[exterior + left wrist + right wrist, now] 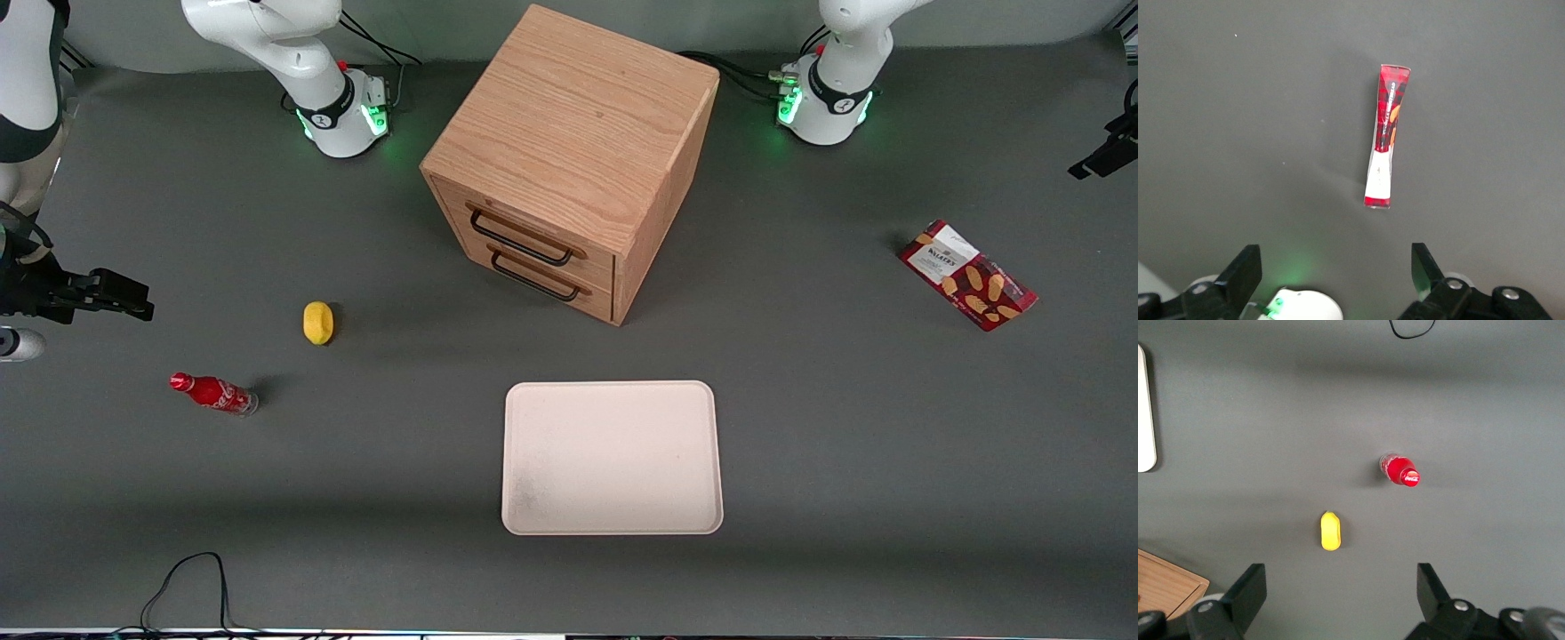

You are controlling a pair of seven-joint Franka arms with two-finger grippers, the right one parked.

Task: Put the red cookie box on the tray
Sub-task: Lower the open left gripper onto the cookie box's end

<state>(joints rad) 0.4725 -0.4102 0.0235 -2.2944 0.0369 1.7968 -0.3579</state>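
The red cookie box point(967, 274) stands on a narrow side on the grey table, toward the working arm's end and farther from the front camera than the tray. From the left wrist view I look down on the box's thin top edge point(1385, 137). My left gripper point(1333, 265) hangs open high above the table with nothing between its fingers, well apart from the box. It shows dark at the front view's edge point(1092, 164). The cream-white tray point(613, 458) lies flat and bare near the front camera, in front of the drawer cabinet.
A wooden two-drawer cabinet point(569, 160) stands mid-table, both drawers shut. A yellow lemon-like object point(318, 322) lies and a small red soda bottle point(213, 393) stands toward the parked arm's end. A black cable point(191, 582) loops at the near table edge.
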